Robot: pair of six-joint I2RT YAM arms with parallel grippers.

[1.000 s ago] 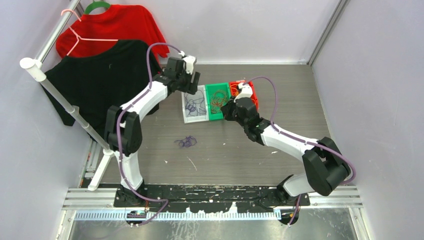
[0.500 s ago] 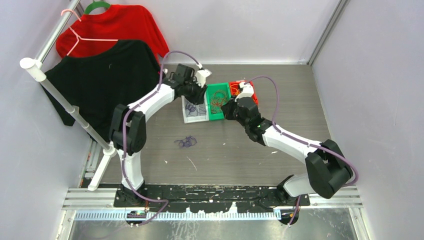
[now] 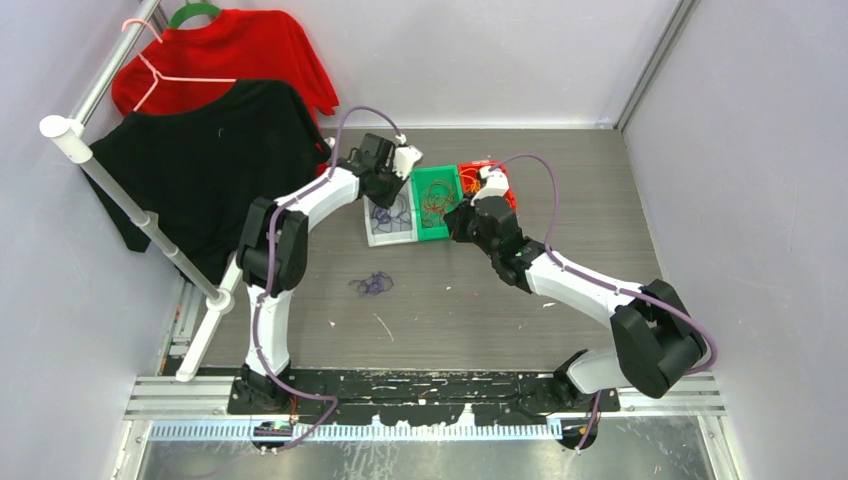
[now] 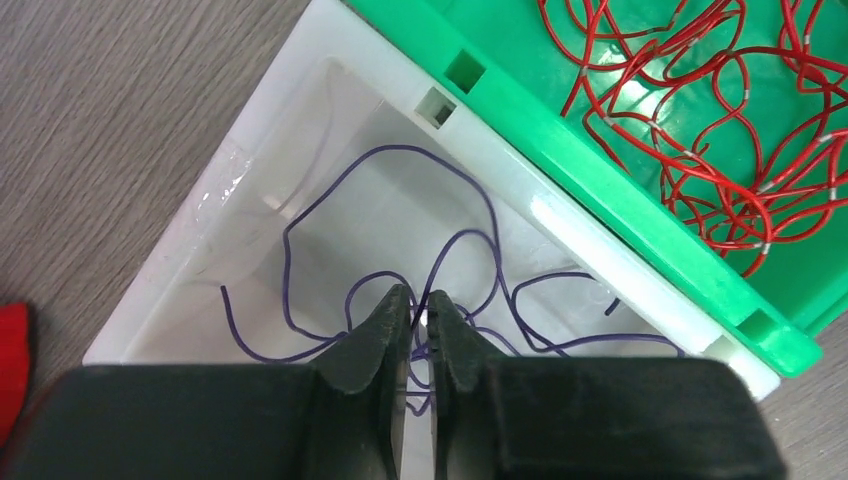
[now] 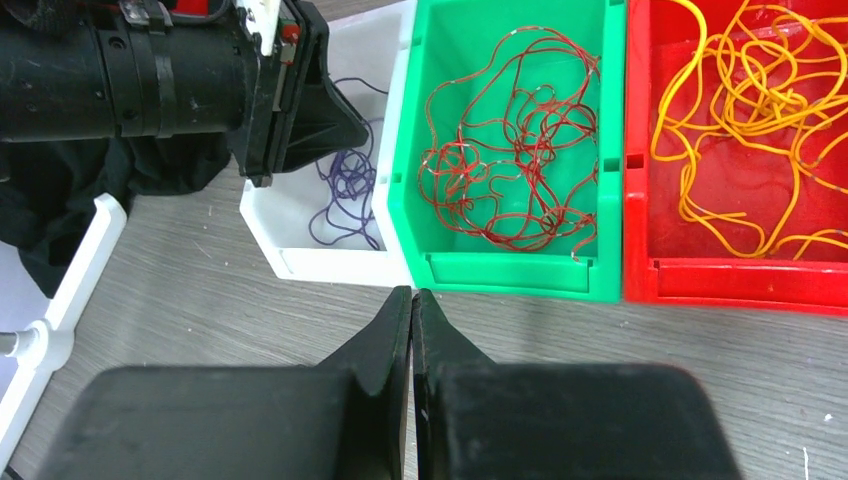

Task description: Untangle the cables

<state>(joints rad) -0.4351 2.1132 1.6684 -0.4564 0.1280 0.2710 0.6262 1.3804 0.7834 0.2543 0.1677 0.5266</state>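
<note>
1. Purple cables (image 4: pixel 400 149) lie looped in the white bin (image 4: pixel 190 230); the left end effector (image 4: pixel 420 300) reaches down among them, fingers nearly together with a slim gap. Whether a strand is pinched cannot be told.
2. Red cables (image 5: pixel 500 150) fill the green bin (image 5: pixel 500 270) touching the white one, and orange cables (image 5: pixel 750 110) fill the red bin (image 5: pixel 740 275) on its far side.
3. A small purple tangle (image 3: pixel 373 284) lies loose on the bench (image 3: pixel 480 320), well apart from the bins.
4. The right end effector (image 5: pixel 412 295) hangs over bare bench just before the green bin, fingers pressed together on nothing.
5. A black shirt (image 3: pixel 190 170) and a red shirt (image 3: pixel 225 60) hang from a white rack (image 3: pixel 150 225) at the left.
6. The bench is grey wood-grain with pale scraps, between plain pale walls (image 3: pixel 500 50).
</note>
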